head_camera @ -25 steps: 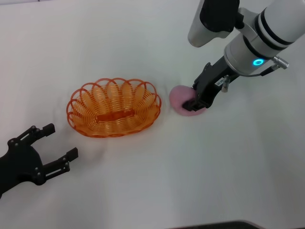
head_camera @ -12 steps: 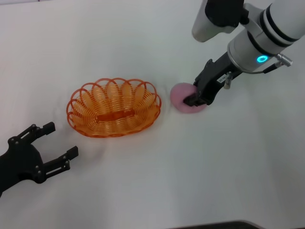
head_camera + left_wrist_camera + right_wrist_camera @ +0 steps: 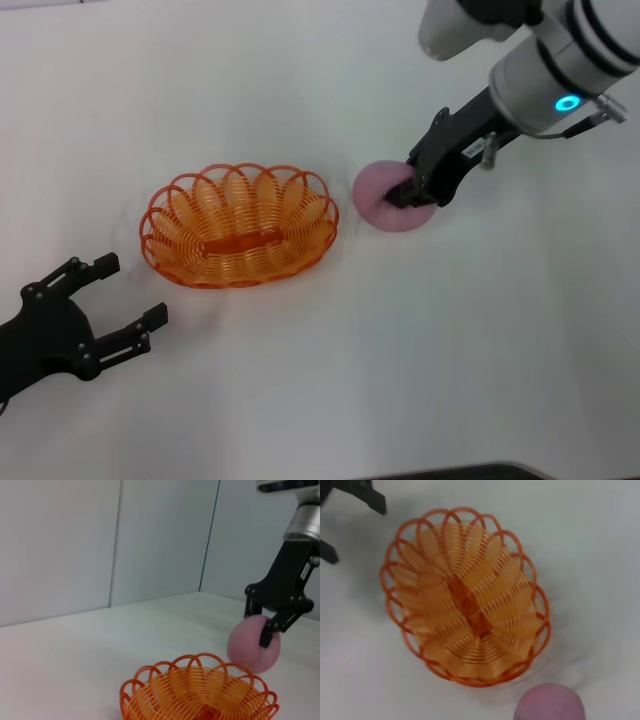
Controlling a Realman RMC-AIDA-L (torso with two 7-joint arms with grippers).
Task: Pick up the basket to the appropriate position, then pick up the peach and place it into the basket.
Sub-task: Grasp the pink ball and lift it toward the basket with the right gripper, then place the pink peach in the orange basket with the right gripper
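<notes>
Clamped tight on the peach (image 3: 388, 198) with the right gripper (image 3: 412, 191) and lifted it clear, basket (image 3: 238, 226) next; left gripper (image 3: 120, 300) parked, spread wide, empty.

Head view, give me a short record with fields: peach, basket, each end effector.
peach: held just right of the basket, lifted clear of the table in the left wrist view
basket: on the table, nothing in it
right end effector: shut on the peach
left end effector: open, low near the basket, touching nothing
</notes>
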